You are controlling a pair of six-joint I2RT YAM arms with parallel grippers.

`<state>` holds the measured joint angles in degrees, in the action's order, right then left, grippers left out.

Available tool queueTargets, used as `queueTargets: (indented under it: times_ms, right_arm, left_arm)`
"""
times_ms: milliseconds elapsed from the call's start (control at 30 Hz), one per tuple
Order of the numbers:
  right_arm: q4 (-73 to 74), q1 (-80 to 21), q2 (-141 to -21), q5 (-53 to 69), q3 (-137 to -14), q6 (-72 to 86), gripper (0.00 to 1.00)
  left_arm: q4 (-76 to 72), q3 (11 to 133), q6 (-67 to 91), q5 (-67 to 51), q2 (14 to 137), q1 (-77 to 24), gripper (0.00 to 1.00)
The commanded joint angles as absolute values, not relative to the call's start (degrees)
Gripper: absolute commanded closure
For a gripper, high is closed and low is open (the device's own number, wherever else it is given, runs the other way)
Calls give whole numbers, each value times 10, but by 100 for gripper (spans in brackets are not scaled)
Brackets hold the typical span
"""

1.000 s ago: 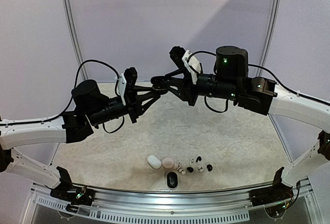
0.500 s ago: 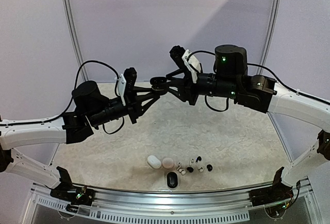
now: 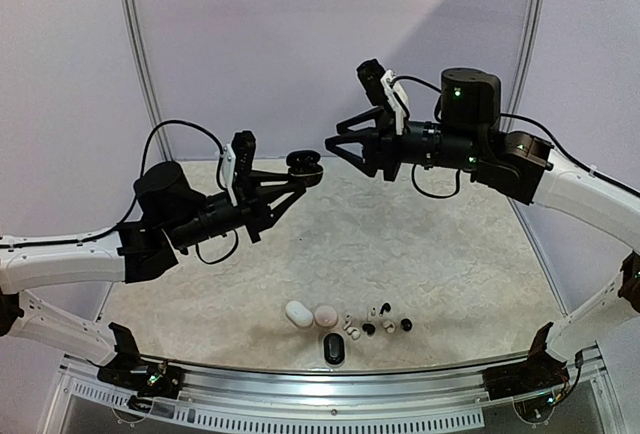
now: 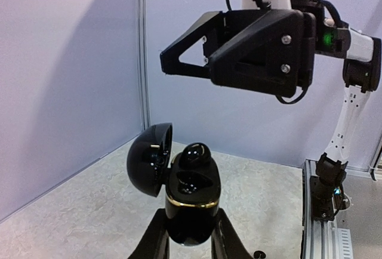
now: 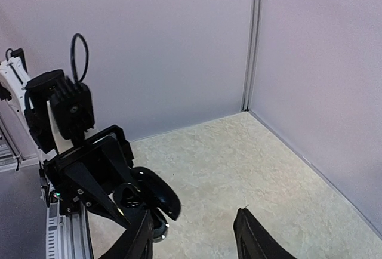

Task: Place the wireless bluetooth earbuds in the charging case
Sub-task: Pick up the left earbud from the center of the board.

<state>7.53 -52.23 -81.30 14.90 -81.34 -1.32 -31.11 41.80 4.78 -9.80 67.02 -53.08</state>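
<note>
My left gripper (image 3: 298,170) (image 4: 190,236) is shut on a glossy black charging case (image 3: 303,162) (image 4: 191,202) with a gold band, held upright in the air. Its lid (image 4: 149,159) hangs open to the left. One black earbud (image 4: 196,153) sits in the far slot; the near slot shows bare. My right gripper (image 3: 334,144) (image 5: 191,234) hovers up and right of the case, open, nothing between its fingers (image 4: 179,56). From the right wrist the case (image 5: 148,192) shows at lower left. Several loose white and black earbuds (image 3: 378,322) lie near the table's front edge.
A white case (image 3: 298,313), a pink case (image 3: 326,315) and a black case (image 3: 334,350) lie by the front rail. Purple walls close the back and sides, with a corner post (image 5: 253,38). Both arms reach high over the table's middle.
My right gripper has drawn back up and to the right, away from the case, with its jaws spreading wider. The left arm with the case has shifted slightly.
</note>
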Motion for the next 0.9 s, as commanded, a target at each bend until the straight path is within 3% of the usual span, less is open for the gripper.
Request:
queueTargets:
  times_ms: [0, 200, 367, 600, 867]
  right_arm:
    - [159, -476, -796, 97, -848, 66, 51]
    - [439, -423, -868, -42, -923, 155, 52]
    - [656, -423, -1005, -55, -981, 211, 55]
    - [681, -454, -1092, 15, -940, 334, 56]
    - [663, -517, -1171, 50, -908, 359, 52]
  left_arm:
    - [-332, 405, 55, -89, 655, -527, 100]
    - [-348, 397, 40, -89, 652, -527, 100]
    - [-343, 396, 35, -90, 649, -527, 100]
    - [-347, 389, 30, -93, 653, -529, 100]
    - [-355, 388, 29, -92, 658, -529, 100]
